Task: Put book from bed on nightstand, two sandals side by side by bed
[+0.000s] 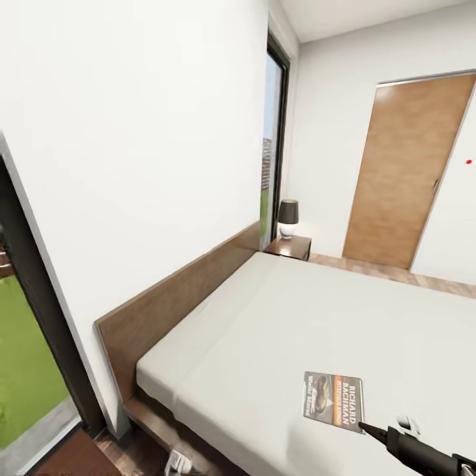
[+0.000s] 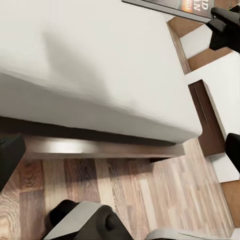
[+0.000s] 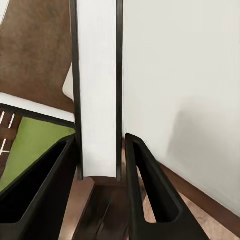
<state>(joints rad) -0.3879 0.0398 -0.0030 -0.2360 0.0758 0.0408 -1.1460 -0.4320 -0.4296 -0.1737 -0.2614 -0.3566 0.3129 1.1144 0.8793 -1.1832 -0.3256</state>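
The book is held up in the air above the bed, cover up. The right tool has its two black fingers one on each side of the book's thin edge, close against the covers, and holds it. A nightstand with a lamp stands beyond the headboard. The left tool's fingers are spread wide above the bed's edge and the floor.
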